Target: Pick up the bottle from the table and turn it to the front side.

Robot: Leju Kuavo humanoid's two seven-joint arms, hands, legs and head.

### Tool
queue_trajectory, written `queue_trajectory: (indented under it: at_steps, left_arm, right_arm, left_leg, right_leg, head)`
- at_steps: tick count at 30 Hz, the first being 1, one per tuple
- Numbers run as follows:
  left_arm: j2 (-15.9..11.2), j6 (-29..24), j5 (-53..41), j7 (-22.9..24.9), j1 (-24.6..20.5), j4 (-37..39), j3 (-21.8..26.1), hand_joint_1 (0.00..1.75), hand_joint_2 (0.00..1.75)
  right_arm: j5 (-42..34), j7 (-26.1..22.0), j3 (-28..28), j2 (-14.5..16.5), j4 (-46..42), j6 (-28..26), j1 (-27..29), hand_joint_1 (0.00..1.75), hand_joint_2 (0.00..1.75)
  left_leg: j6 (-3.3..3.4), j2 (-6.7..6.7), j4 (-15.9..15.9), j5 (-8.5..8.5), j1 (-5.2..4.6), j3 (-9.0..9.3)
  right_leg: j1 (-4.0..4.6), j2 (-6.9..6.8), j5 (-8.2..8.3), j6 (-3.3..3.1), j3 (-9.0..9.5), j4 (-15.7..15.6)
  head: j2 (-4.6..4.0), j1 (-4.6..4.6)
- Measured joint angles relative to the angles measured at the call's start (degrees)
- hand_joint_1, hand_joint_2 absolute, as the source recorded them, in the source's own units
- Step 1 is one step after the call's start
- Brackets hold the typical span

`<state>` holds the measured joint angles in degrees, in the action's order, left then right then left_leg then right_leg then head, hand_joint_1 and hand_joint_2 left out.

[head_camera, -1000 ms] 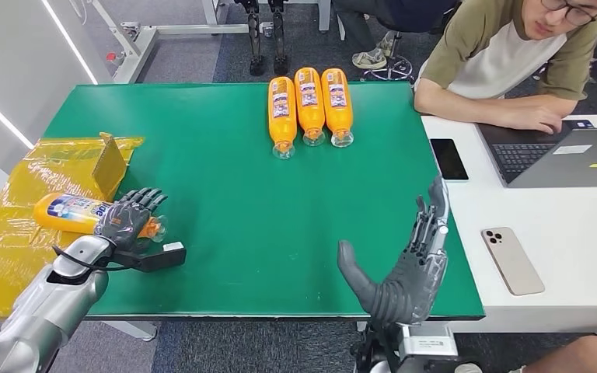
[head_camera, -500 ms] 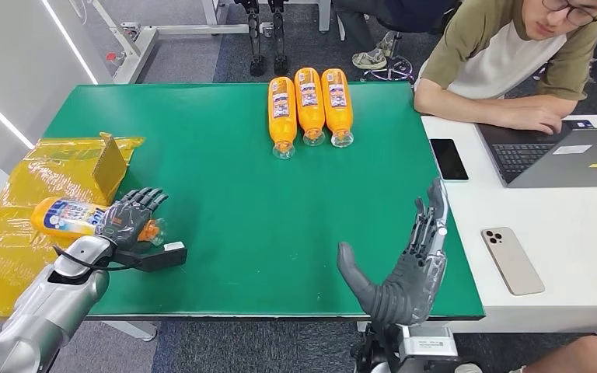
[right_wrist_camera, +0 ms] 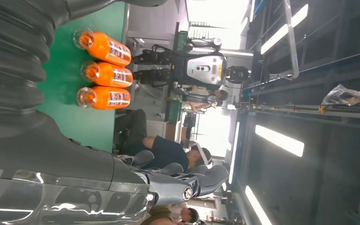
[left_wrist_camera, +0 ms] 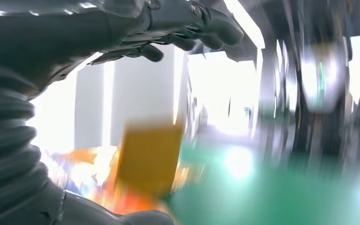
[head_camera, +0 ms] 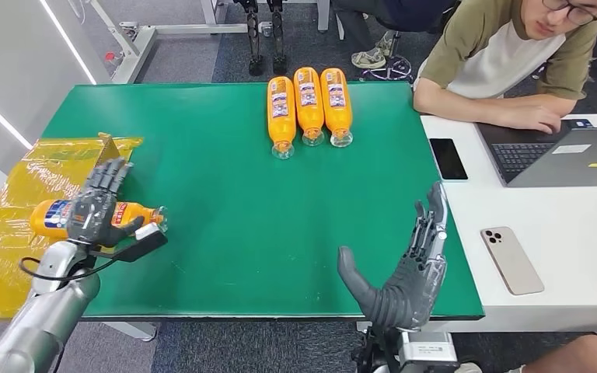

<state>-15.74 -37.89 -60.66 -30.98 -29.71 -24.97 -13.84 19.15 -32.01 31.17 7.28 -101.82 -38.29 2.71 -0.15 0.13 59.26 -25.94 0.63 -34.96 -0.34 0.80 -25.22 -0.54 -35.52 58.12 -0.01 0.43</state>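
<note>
Left robot hand (head_camera: 96, 208) covering bottle (head_camera: 128, 214) middle, grip unclear

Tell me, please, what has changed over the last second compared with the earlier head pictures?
The left hand has shifted from the bottle's cap end to its middle, fingers now pointing up the table across it; a firm grip cannot be confirmed. The bottle stayed lying on the yellow bag. The right hand, the three bottles at the far edge and the person stayed put.
</note>
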Motion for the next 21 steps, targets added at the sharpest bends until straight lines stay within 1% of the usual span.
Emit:
queue_trajectory:
  at_steps: [2, 3, 4, 6, 8, 10, 14, 17, 21]
  left_arm:
    - [1.2, -1.8, 7.1, -5.5, 2.7, -6.7, 5.8, 0.00, 1.75]
    - [1.9, -2.1, 11.4, -7.3, 4.2, -10.5, 8.3, 0.00, 1.75]
    - [2.6, -2.2, 15.9, -8.2, 5.7, -14.2, 10.0, 0.00, 1.75]
    - [3.9, -2.3, 24.7, -8.9, 8.4, -21.4, 11.5, 0.00, 1.75]
    - [5.2, -2.3, 30.7, -9.1, 10.7, -28.1, 11.4, 0.00, 1.75]
    - [6.5, -2.2, 34.4, -9.3, 12.5, -34.3, 10.6, 0.00, 1.75]
    - [8.3, -2.2, 40.5, -9.3, 14.7, -44.4, 7.3, 0.00, 1.75]
    - [9.1, -2.2, 41.7, -9.3, 15.5, -49.0, 5.3, 0.00, 1.75]
    - [9.5, -2.2, 41.9, -9.3, 15.9, -52.1, 4.2, 0.00, 1.75]
  right_arm:
    - [-0.8, 0.1, 0.0, 0.0, 0.3, 0.0, 0.0, 0.00, 1.75]
    - [-1.2, 0.1, 0.0, 0.0, 0.6, 0.0, 0.0, 0.00, 1.75]
    - [-1.5, 0.1, 0.0, 0.0, 0.9, 0.1, -0.1, 0.00, 1.75]
    - [-2.3, 0.1, 0.0, -0.1, 1.6, 0.2, -0.2, 0.00, 1.75]
    - [-3.2, -0.1, 0.1, -0.1, 2.6, 0.3, -0.6, 0.00, 1.75]
    - [-4.1, -0.3, 0.3, -0.1, 3.7, 0.5, -1.2, 0.00, 1.75]
    - [-5.2, -0.4, 0.9, -0.1, 5.7, 1.0, -2.4, 0.00, 1.75]
    - [-5.5, -0.4, 1.2, -0.1, 6.5, 1.1, -3.1, 0.00, 1.75]
    - [-5.5, -0.4, 1.4, -0.1, 7.1, 1.1, -3.5, 0.00, 1.75]
  left_leg:
    - [-0.01, 0.00, 0.0, -0.01, -0.01, 0.00]
    - [-0.01, 0.00, 0.0, -0.02, -0.01, -0.01]
    - [-0.02, 0.00, 0.0, -0.03, -0.01, -0.01]
    - [-0.02, -0.03, 0.0, -0.03, -0.01, -0.02]
    - [-0.01, -0.07, 0.0, -0.03, -0.01, -0.04]
    - [-0.01, -0.10, 0.0, -0.03, -0.01, -0.05]
    - [-0.01, -0.11, 0.0, -0.02, -0.01, -0.04]
    - [-0.01, -0.12, 0.0, -0.02, 0.00, -0.03]
    - [-0.01, -0.11, 0.0, -0.02, 0.01, -0.01]
  right_leg:
    - [-0.01, 0.00, -0.01, 0.00, 0.00, 0.0]
    - [-0.01, 0.00, -0.01, 0.00, 0.00, 0.0]
    - [-0.01, 0.00, -0.02, 0.00, 0.00, 0.0]
    - [-0.01, -0.03, -0.03, 0.02, 0.00, 0.0]
    - [-0.01, -0.09, -0.04, 0.04, 0.02, 0.0]
    - [-0.01, -0.13, -0.04, 0.05, 0.05, 0.0]
    - [-0.01, -0.15, -0.02, 0.04, 0.08, 0.0]
    - [-0.01, -0.17, -0.01, 0.02, 0.09, 0.0]
    - [-0.01, -0.17, -0.01, 0.00, 0.09, 0.0]
  head:
    - [0.00, 0.01]
    - [0.01, 0.01]
    - [0.01, 0.02]
    - [0.01, 0.01]
    - [0.01, 0.01]
    - [0.01, 0.02]
    - [0.01, 0.02]
    - [0.01, 0.02]
    - [0.01, 0.00]
